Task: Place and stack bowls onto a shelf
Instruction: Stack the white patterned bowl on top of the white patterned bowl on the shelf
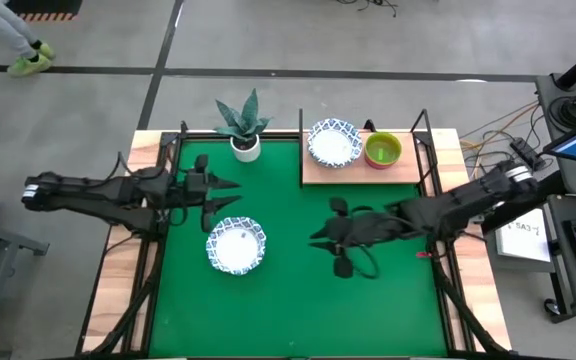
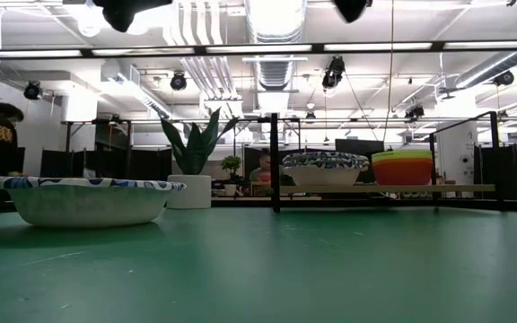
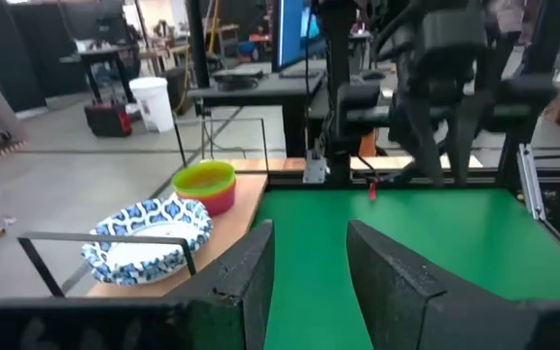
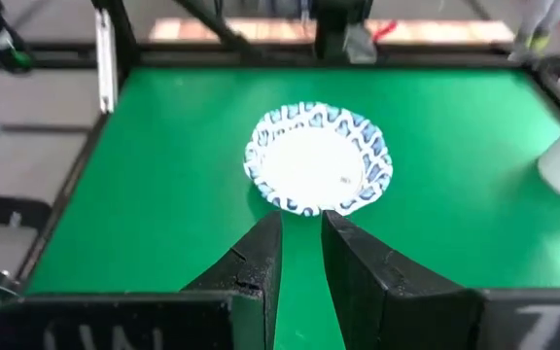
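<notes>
One white bowl with a blue patterned rim rests by its base on the green mat. The light wooden shelf carries a second blue-rimmed bowl. Beside that bowl stands a yellow-green bowl nested in a red one. My left gripper hovers open just beyond the mat bowl's far side. My right gripper hovers right of that bowl, pointing at it, fingers only narrowly apart.
A white pot with a spiky green plant stands at the mat's far edge, left of the shelf. Black frame posts rise around the shelf and the table's sides. Bare green mat lies toward the near edge.
</notes>
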You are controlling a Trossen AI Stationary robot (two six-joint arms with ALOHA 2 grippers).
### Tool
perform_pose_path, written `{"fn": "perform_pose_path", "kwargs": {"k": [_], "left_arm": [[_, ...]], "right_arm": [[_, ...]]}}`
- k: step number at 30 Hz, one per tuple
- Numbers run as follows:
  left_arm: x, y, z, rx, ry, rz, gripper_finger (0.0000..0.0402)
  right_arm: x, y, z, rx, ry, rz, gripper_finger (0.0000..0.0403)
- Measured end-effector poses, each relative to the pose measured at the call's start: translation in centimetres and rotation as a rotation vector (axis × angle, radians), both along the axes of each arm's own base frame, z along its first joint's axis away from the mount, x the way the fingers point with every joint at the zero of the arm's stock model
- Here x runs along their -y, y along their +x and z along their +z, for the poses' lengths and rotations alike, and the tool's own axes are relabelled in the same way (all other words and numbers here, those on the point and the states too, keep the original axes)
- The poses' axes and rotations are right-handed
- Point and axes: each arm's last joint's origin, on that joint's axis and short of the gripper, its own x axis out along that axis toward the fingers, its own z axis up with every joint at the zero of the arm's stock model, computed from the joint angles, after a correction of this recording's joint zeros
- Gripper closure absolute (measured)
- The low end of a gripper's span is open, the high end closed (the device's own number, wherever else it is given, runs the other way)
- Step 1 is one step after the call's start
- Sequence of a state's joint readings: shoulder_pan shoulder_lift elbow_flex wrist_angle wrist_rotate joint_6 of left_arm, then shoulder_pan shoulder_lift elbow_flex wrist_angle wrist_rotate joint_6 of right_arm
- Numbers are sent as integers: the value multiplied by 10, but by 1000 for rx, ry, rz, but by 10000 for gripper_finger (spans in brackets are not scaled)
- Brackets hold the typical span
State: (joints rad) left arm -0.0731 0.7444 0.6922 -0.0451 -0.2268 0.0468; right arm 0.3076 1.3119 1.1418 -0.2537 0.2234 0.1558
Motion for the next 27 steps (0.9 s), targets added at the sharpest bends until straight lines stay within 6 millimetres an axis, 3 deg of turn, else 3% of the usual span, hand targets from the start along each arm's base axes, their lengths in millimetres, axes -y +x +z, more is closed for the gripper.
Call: {"fn": "perform_pose_path", "kwargs": {"k": [7,14,27], "left_arm": [[-1,-20,6,52,60,-4,287],[-2,-29,5,41,61,-5,287],[-2,-34,6,48,68,-6,287]], "right_arm": [[5,58,-4,-92,-49,114,337],[11,109,-16,-128,-35,244,337],[19,172,-66,-188,-120,281,337]]}}
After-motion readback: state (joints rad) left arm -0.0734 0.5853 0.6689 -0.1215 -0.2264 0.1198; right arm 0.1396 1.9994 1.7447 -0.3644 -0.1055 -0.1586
